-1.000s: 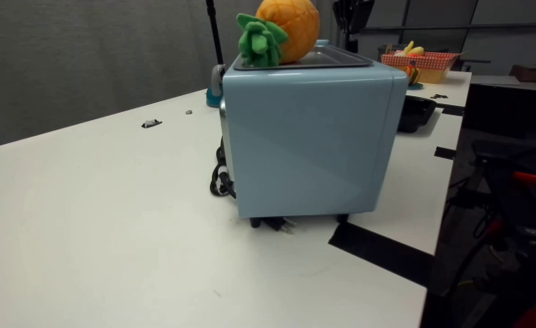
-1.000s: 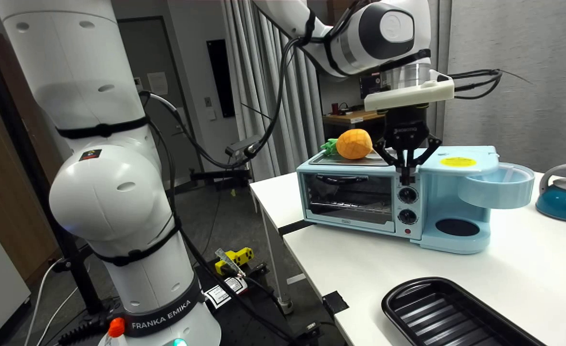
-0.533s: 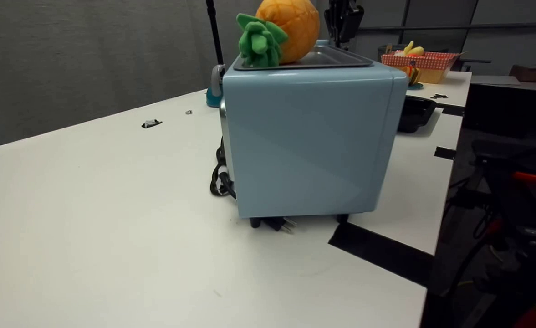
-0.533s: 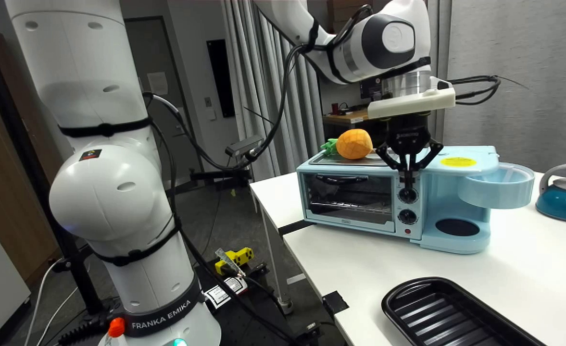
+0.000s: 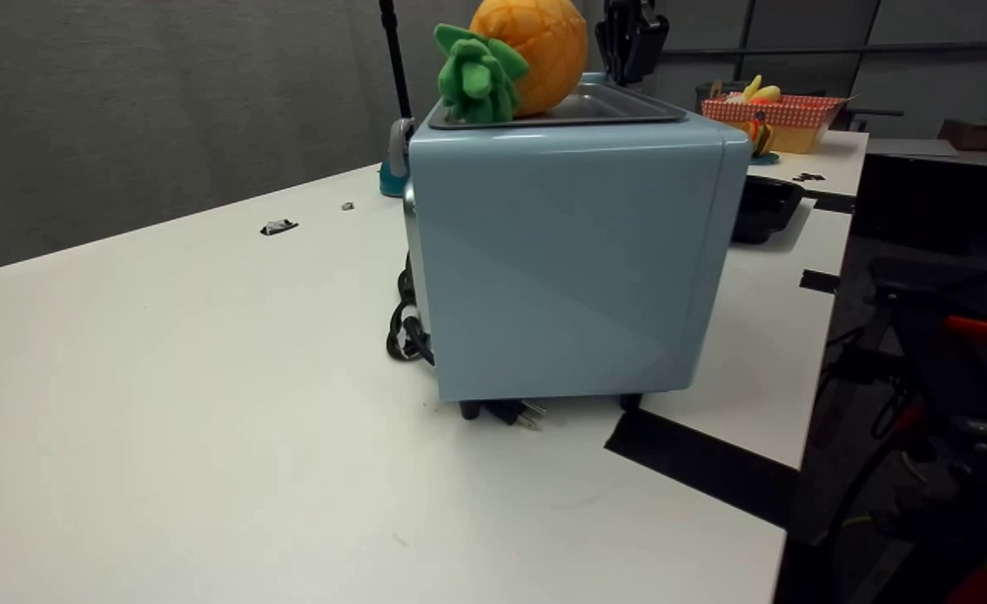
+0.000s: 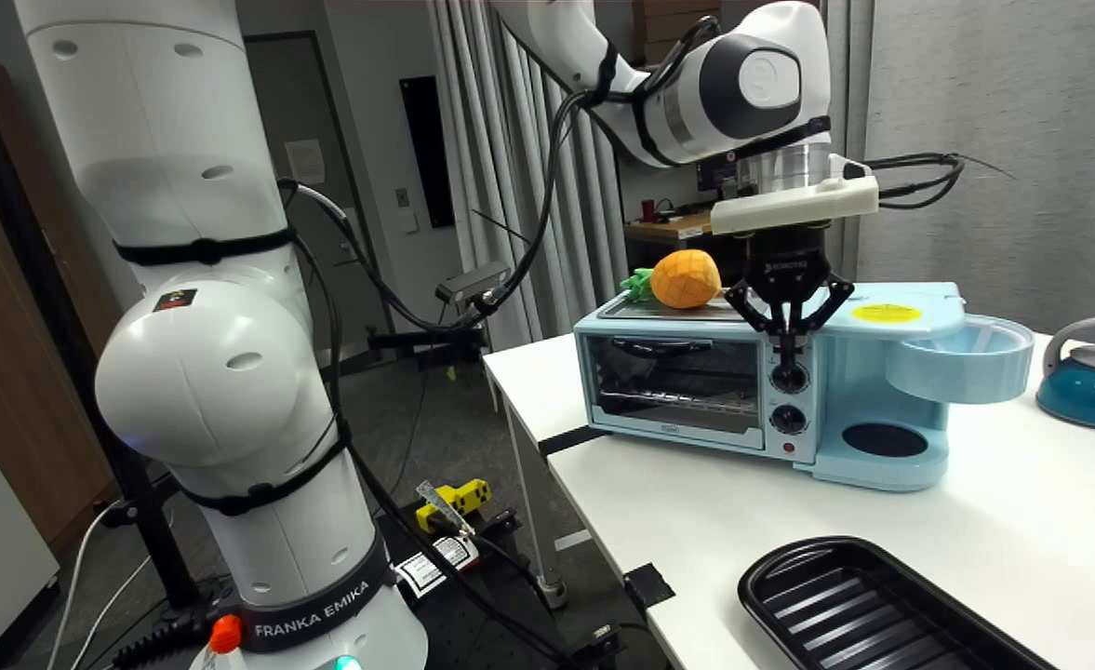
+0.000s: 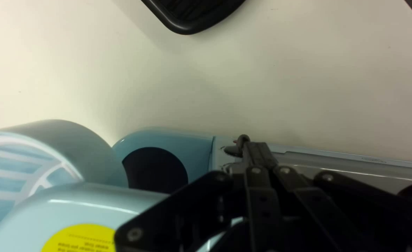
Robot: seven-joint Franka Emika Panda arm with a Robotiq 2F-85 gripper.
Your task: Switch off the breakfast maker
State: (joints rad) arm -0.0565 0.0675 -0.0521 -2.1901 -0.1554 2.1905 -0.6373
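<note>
The breakfast maker is a pale blue boxy appliance with an oven window on its front. Its plain side faces the camera in an exterior view. An upper dark knob and a lower dark knob sit on its front panel. My gripper points down with its fingers together, its tips at the upper knob and partly covering it. In the wrist view the closed fingertips are beside a dark knob. Contact with the knob cannot be told. The knob's setting is unclear.
An orange plush pineapple lies on the appliance's top tray. A round blue basket juts from its side. A black ribbed pan lies on the table in front. A teal kettle stands beside. A power cord lies behind.
My gripper has moved down from above the upper knob to in front of it, with a very slight shift in the last half second. Its fingers stay together throughout.
</note>
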